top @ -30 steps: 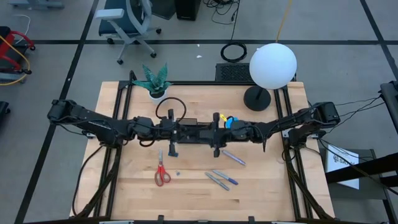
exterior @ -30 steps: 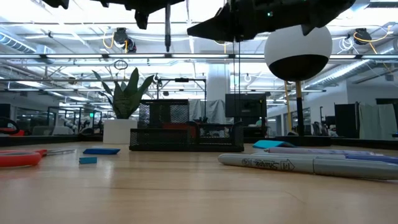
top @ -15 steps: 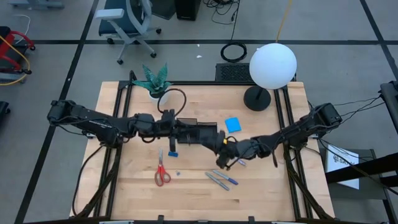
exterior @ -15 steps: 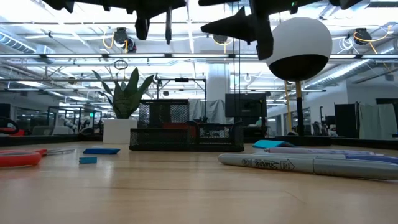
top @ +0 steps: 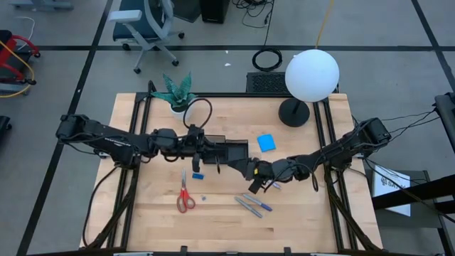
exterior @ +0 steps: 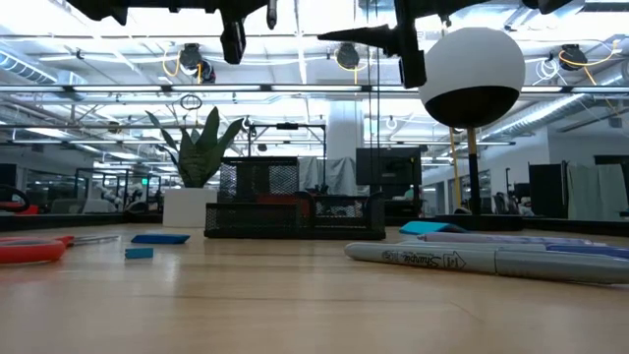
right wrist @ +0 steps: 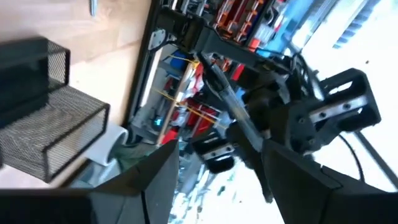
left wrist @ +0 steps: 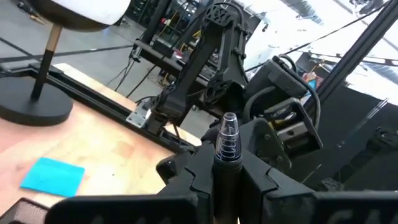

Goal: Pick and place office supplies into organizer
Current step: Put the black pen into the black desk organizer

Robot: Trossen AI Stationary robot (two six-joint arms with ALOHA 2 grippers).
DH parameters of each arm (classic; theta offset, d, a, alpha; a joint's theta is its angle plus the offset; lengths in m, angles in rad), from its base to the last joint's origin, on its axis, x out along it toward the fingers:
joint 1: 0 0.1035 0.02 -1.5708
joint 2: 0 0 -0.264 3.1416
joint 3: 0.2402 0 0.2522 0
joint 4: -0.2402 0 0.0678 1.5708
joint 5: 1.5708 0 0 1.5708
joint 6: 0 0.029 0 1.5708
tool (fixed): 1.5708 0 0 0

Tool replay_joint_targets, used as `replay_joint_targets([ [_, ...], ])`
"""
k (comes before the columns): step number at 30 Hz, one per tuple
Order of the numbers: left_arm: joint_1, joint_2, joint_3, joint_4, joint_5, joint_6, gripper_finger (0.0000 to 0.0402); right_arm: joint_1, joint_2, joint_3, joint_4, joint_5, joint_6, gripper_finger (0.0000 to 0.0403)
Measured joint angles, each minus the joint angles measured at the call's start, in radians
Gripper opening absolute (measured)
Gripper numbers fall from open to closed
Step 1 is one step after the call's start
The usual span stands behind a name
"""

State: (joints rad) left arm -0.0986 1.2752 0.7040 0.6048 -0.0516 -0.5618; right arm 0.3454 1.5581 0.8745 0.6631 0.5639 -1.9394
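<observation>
My left tool [left wrist: 225,180] pinches a pen [left wrist: 227,134] above the organizer [top: 229,150]; it could miss the slot. My right tool [top: 254,182], spread and empty, crowds close.

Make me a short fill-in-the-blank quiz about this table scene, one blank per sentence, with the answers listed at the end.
1. The left gripper is shut on a ____.
2. The handles of the scissors are coloured ____.
3. The blue note pad lies on the table between the organizer and the base of the ____.
4. The right gripper hovers near the organizer with its fingers ____.

Missing words: pen; red; lamp; open
</observation>
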Motion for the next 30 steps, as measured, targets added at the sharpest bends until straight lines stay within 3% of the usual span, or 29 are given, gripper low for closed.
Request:
replay_joint_targets([
  [10, 0.018, 0.119, 0.001, 0.179, 0.052, -0.050, 0.0035, 0.000, 0.064, 0.000, 0.047, -0.084, -0.045, 0.0220],
  [20, 0.033, 0.189, 0.001, 0.229, 0.083, -0.077, 0.0035, -0.014, 0.242, 0.000, 0.308, -0.099, -0.192, 0.0219],
  [30, 0.010, 0.192, 0.001, 0.231, 0.081, -0.076, 0.0035, -0.024, 0.261, 0.000, 0.344, -0.102, -0.198, 0.0199],
])
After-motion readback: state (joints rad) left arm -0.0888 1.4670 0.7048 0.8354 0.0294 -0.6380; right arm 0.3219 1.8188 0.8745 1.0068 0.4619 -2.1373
